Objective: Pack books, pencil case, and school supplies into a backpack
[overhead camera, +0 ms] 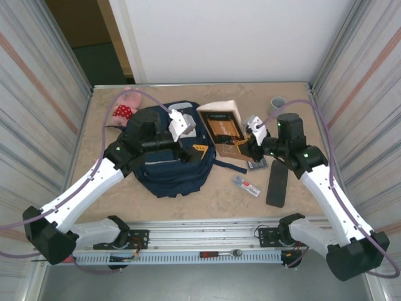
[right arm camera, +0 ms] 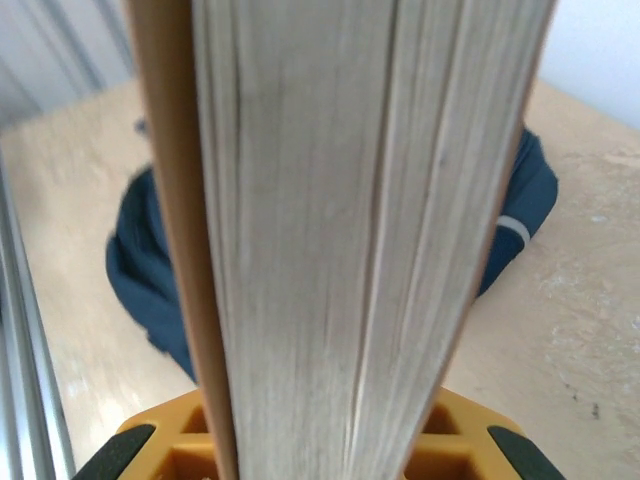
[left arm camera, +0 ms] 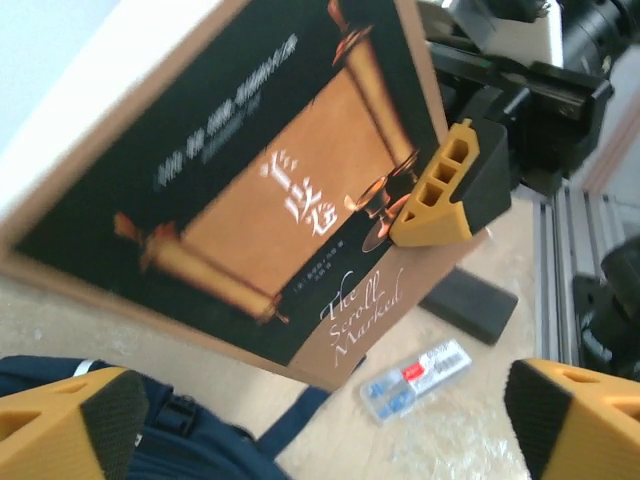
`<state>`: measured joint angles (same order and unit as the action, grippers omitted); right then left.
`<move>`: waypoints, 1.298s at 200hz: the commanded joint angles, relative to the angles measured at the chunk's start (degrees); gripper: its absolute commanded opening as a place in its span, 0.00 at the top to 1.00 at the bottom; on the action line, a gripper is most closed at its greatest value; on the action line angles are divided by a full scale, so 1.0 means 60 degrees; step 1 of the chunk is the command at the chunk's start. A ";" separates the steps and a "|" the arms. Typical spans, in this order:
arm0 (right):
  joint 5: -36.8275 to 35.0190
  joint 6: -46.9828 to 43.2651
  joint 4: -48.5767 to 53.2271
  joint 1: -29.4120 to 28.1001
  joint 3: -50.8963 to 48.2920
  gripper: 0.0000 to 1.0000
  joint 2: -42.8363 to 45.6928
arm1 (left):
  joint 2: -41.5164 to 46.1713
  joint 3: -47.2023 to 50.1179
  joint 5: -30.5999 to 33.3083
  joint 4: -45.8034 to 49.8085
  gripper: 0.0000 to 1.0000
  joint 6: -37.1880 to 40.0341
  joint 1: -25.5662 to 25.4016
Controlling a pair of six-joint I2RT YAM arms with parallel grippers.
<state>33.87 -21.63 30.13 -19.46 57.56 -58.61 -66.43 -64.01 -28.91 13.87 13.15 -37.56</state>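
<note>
From above, the backpack (overhead camera: 166, 166) lies left of the middle of the table (overhead camera: 200, 204). The left fingers (overhead camera: 199, 149) hang over its right side, spread wide and empty. The right fingers (overhead camera: 249, 149) pinch the right edge of a dark book (overhead camera: 222, 128), which is tilted up just right of the backpack. The pencil case (overhead camera: 277, 185) lies toward the right edge, with a red-labelled pack (overhead camera: 246, 185) between it and the backpack and a grey rectangle (overhead camera: 257, 164) beside the right fingers. A cup (overhead camera: 277, 102) stands at the far right corner, and a plush (overhead camera: 125, 108) lies far left.

The left wrist view has the left fingers (left arm camera: 90, 420) wide apart, the book (left arm camera: 250, 170) ahead with a right finger (left arm camera: 450, 190) on its cover, and the pack (left arm camera: 415, 378) and pencil case (left arm camera: 470, 300) on the table beyond it.

The right wrist view has the right fingers (right arm camera: 160, 455) closed on the book's page edge (right arm camera: 330, 200), with the backpack (right arm camera: 140, 290) behind.
</note>
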 commanded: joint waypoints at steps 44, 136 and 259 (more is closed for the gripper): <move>-0.0247 -0.4609 0.2291 -0.0780 0.0970 1.00 -0.1358 | 0.0164 0.0035 -0.2405 0.1877 0.03 0.3505 0.1488; 0.0471 -0.4702 0.2507 -0.1392 0.1806 0.99 -0.2272 | -0.1267 -0.0150 -0.3285 0.2102 0.34 0.4261 0.1093; 0.4188 0.6225 -0.5356 0.2384 -0.2181 0.02 -0.0112 | -0.0971 0.1201 -0.6369 -0.3227 0.91 -0.1622 0.2806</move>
<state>52.66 -0.34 13.34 -4.69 50.22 -64.64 -74.13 -57.25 -62.70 7.64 15.75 -20.97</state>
